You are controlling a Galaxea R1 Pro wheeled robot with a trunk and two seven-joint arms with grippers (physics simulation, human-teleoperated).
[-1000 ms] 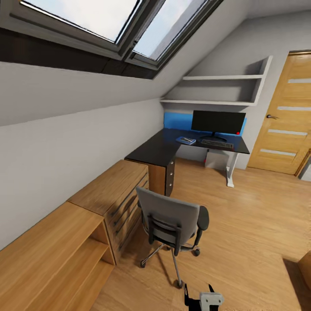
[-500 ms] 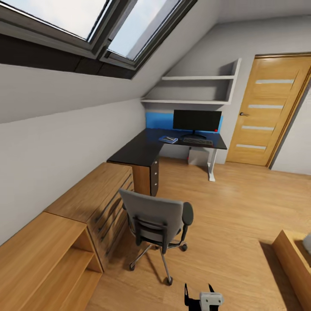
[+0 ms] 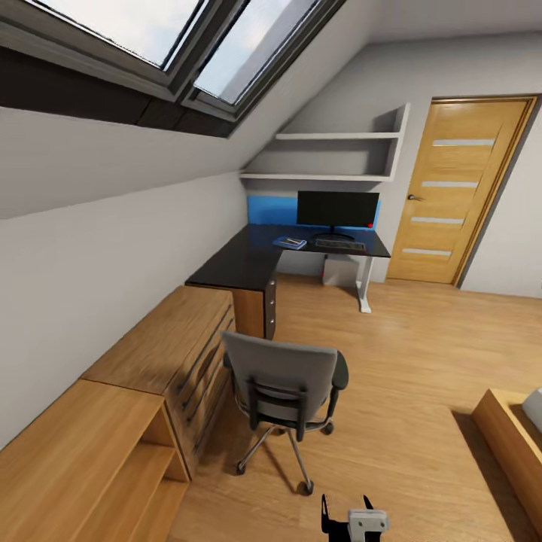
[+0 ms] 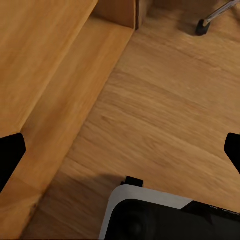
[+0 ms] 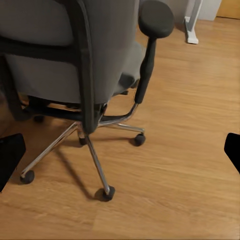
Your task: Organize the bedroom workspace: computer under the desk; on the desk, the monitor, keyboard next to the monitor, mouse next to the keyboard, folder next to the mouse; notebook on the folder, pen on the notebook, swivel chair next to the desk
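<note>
The grey swivel chair (image 3: 282, 376) stands on the floor with its back to me, and the backrest hides its seat. Its chrome base (image 5: 95, 145) is close ahead in the right wrist view. Far off, the black desk (image 3: 248, 263) carries the monitor (image 3: 337, 209), the keyboard (image 3: 339, 244) and a small blue flat item (image 3: 290, 242). The white computer (image 3: 340, 271) sits under the desk. The mouse and pen are too small to make out. My right gripper (image 5: 120, 155) is open and empty, its fingers (image 3: 326, 512) at the head view's lower edge. My left gripper (image 4: 120, 155) is open over the floor.
A low light-wood cabinet (image 3: 162, 339) with an open shelf (image 4: 65, 100) runs along the left wall under the sloped roof window. A wooden door (image 3: 452, 196) stands at the far right. A bed corner (image 3: 512, 436) juts in at the lower right. Wood floor (image 3: 406, 354) lies between.
The whole picture has swung right, so the camera has moved: the door has come fully into view and the desk sits further left. The gripper fingers at the bottom edge stay put.
</note>
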